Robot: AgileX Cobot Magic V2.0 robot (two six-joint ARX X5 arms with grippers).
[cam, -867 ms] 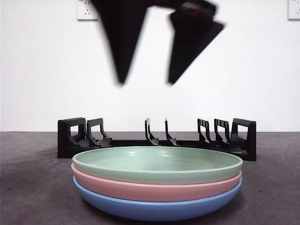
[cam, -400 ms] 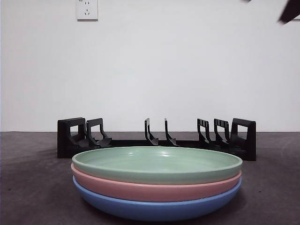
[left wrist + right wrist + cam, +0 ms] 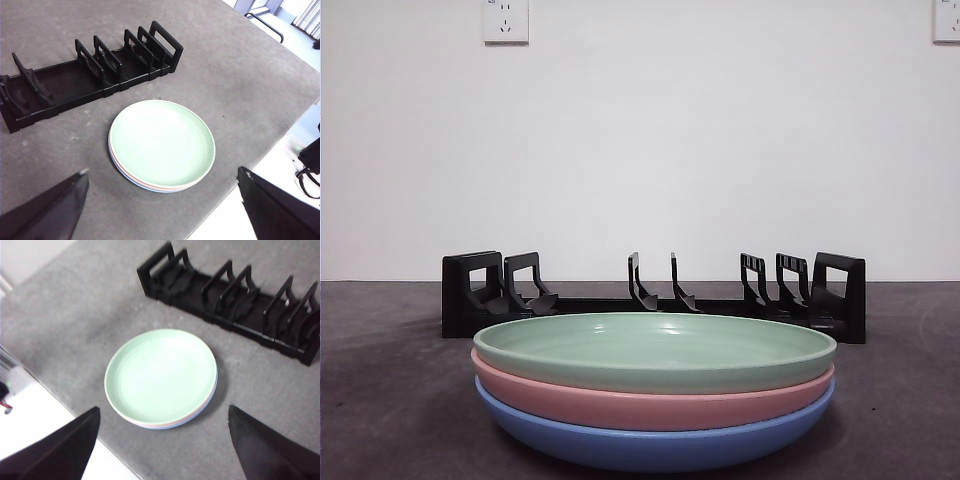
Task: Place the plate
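Observation:
A stack of three plates sits on the grey table: a green plate (image 3: pixel 655 350) on top, a pink plate (image 3: pixel 650 403) under it, a blue plate (image 3: pixel 655 445) at the bottom. The green plate also shows in the left wrist view (image 3: pixel 161 142) and the right wrist view (image 3: pixel 161 374). A black plate rack (image 3: pixel 655 297) with empty slots stands behind the stack (image 3: pixel 90 75) (image 3: pixel 235 305). My left gripper (image 3: pixel 162 210) and right gripper (image 3: pixel 162 440) are both open, empty, high above the near side of the stack. Neither shows in the front view.
The table's edge runs close to the plates (image 3: pixel 260 165) (image 3: pixel 60 405), with white floor beyond. A white wall with sockets (image 3: pixel 506 20) stands behind the rack.
A gripper that hung open over the rack in the front view has risen up and to the right, out of that view. Plates and rack have not moved.

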